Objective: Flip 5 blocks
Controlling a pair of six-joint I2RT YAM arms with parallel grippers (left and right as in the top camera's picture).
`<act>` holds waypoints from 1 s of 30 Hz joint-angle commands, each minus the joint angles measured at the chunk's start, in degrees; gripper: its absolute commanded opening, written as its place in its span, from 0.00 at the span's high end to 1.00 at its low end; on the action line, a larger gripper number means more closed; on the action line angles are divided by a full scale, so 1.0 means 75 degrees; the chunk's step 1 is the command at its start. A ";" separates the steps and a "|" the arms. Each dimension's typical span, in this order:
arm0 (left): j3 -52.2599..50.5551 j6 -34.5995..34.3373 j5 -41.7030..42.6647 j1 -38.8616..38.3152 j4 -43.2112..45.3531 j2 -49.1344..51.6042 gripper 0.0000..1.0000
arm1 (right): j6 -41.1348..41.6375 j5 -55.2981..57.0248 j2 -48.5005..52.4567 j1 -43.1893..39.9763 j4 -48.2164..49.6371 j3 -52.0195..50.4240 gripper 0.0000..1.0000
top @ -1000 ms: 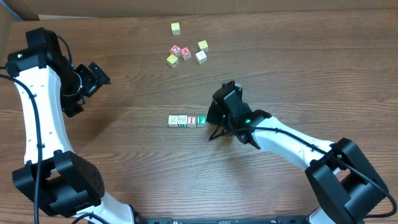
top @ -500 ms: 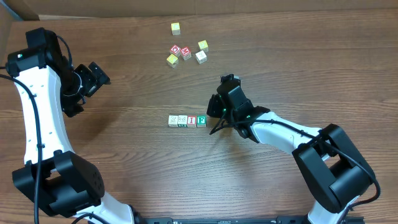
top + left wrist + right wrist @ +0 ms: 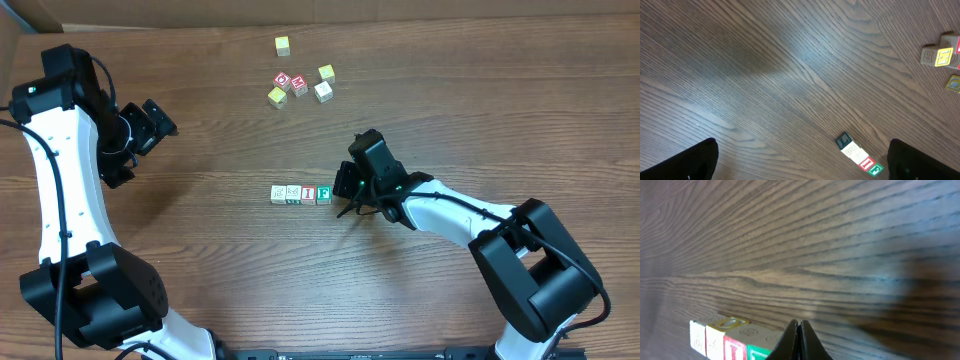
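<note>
Several blocks sit in a tight row (image 3: 300,194) at mid-table, ending on the right in a red "I" block (image 3: 308,194) and a green-print block (image 3: 323,194). My right gripper (image 3: 342,200) is shut with nothing in it, low over the table just right of the green block. In the right wrist view its closed tips (image 3: 798,330) stand beside the green block (image 3: 757,353) and the red "I" block (image 3: 734,349). My left gripper (image 3: 152,118) hangs open far to the left. The left wrist view shows the row (image 3: 858,155) between its fingers (image 3: 690,165).
Several loose cubes, yellow-topped and red-topped, lie scattered at the back (image 3: 300,80), seen also as cubes (image 3: 940,56) at the right edge of the left wrist view. A single yellow cube (image 3: 283,44) lies further back. Brown wooden tabletop (image 3: 450,100) all round.
My right gripper has shifted slightly and settled closer beside the green block, staying shut. The row of blocks and the left arm have not moved.
</note>
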 commanded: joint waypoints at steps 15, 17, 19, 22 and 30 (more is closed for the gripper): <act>0.0137 0.0003 -0.0020 -0.0009 0.0020 -0.0102 0.00 | 0.0469 -0.0560 0.0061 0.0102 -0.0315 0.0009 0.96; 0.0137 0.0003 -0.0020 -0.0009 0.0020 -0.0102 0.00 | 0.0472 -0.0565 0.0061 0.0102 -0.0315 0.0009 0.96; 0.0137 0.0003 -0.0023 -0.0009 0.0020 -0.0102 0.00 | 0.0475 -0.0592 0.0061 0.0102 -0.0315 0.0009 0.96; 0.0137 0.0003 -0.0023 -0.0009 0.0020 -0.0102 0.00 | 0.0557 -0.0592 0.0061 0.0102 -0.0315 0.0009 0.96; 0.0137 0.0003 -0.0023 -0.0009 0.0020 -0.0102 0.01 | 0.0842 -0.0580 0.0061 0.0219 -0.0248 0.0003 0.96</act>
